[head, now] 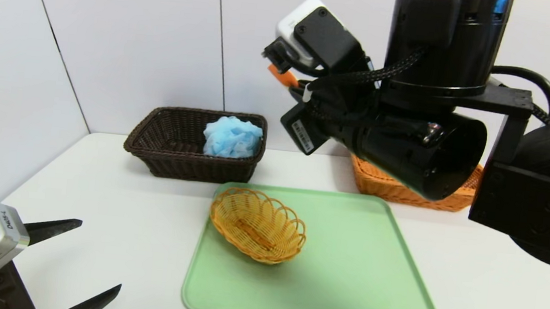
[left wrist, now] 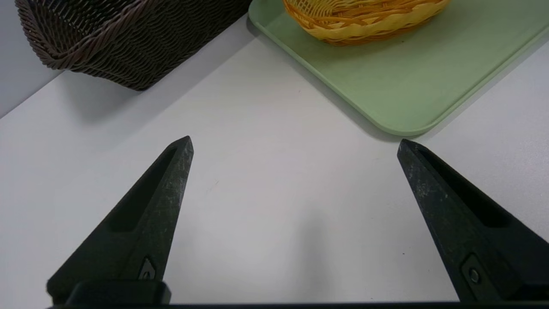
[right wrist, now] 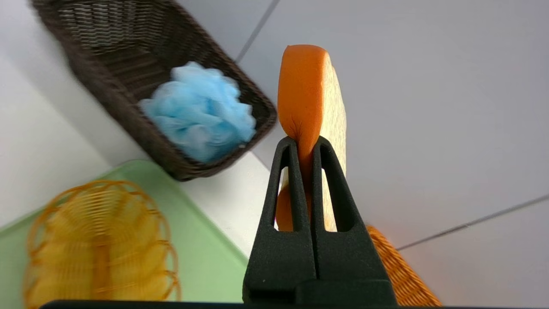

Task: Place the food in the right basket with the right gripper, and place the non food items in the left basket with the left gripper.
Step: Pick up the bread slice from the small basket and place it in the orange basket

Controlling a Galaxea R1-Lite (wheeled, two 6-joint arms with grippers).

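Right gripper [right wrist: 305, 143] clamped on bread slice [right wrist: 311, 94], raised above the bench's far edge. Carry over orange basket [head: 383, 185] at the far right; lower before releasing. Left gripper [left wrist: 296, 146] spread, parked near-left.

A flat white table [head: 98, 208] with a matte top carries every item and meets a pale panelled wall [head: 130, 34] at its far edge. A rectangular dark brown woven wicker basket [head: 174, 150] stands directly on the table at the far left, near the wall. A rectangular orange woven wicker basket [head: 383, 187] stands at the far right. A rectangular light green plastic tray [head: 353, 283] with rounded corners lies flat at the centre, just in front of both baskets.
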